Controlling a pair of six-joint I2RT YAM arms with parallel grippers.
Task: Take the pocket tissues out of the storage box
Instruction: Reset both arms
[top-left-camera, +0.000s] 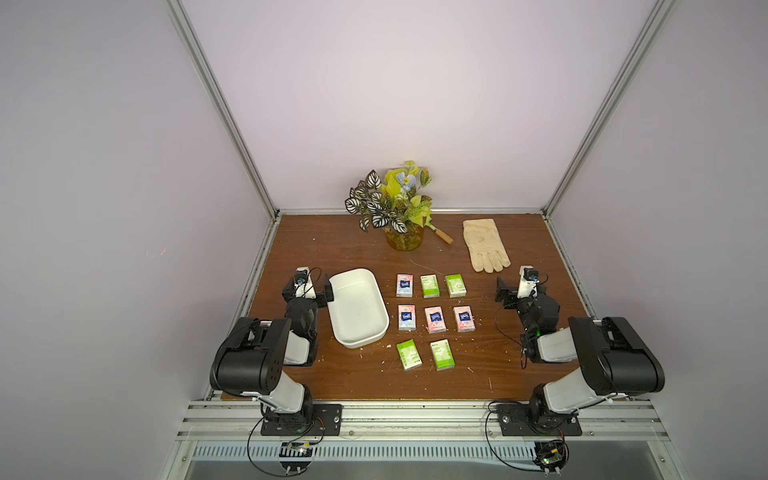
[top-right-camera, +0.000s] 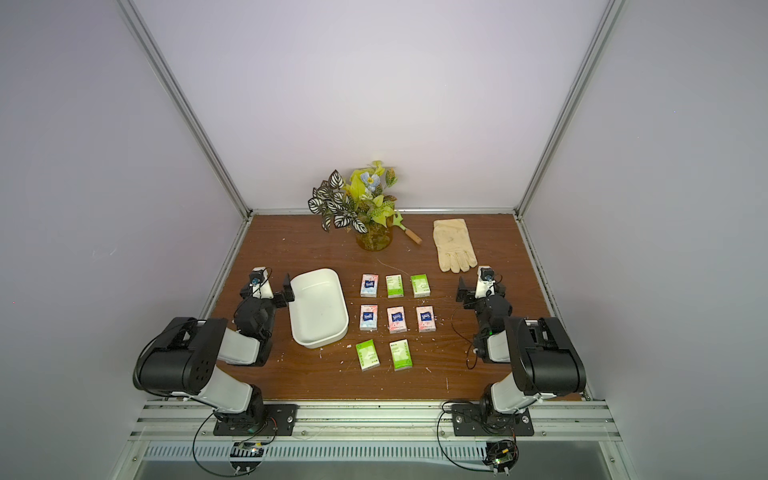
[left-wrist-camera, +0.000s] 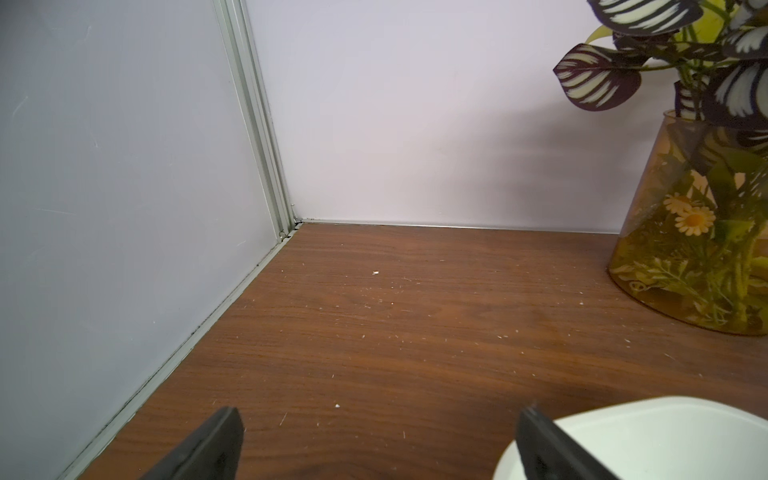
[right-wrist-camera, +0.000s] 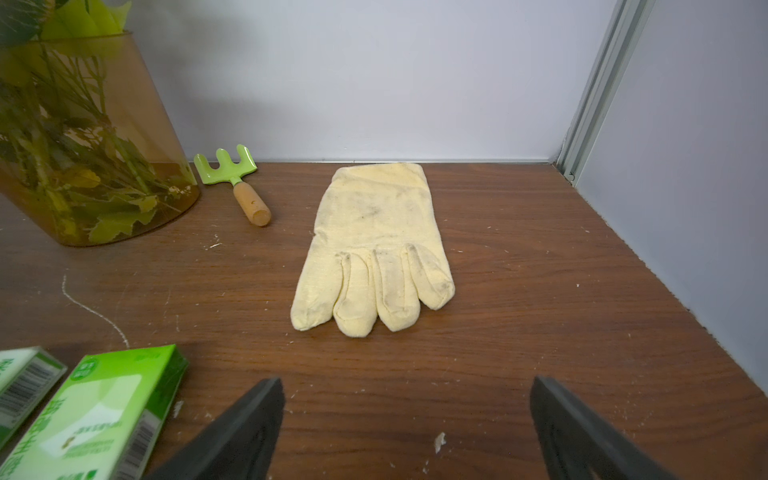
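The white storage box (top-left-camera: 357, 309) lies at the left of the wooden table and shows nothing inside in both top views. Several pocket tissues lie flat on the table to its right in three rows. The back row runs from a pink packet (top-left-camera: 404, 285) to a green one (top-left-camera: 455, 285). The middle row is pink (top-left-camera: 436, 320) and the front row green (top-left-camera: 409, 354). My left gripper (top-left-camera: 308, 286) is open just left of the box, one finger by its rim (left-wrist-camera: 665, 440). My right gripper (top-left-camera: 521, 286) is open to the right of the packets, and a green packet (right-wrist-camera: 104, 407) lies beside it.
An amber plant pot (top-left-camera: 404, 239) with leaves stands at the back centre, with a small green rake (right-wrist-camera: 232, 174) next to it. A cream glove (top-left-camera: 486, 245) lies at the back right, ahead of my right gripper. Enclosure walls close the table's left, right and back edges.
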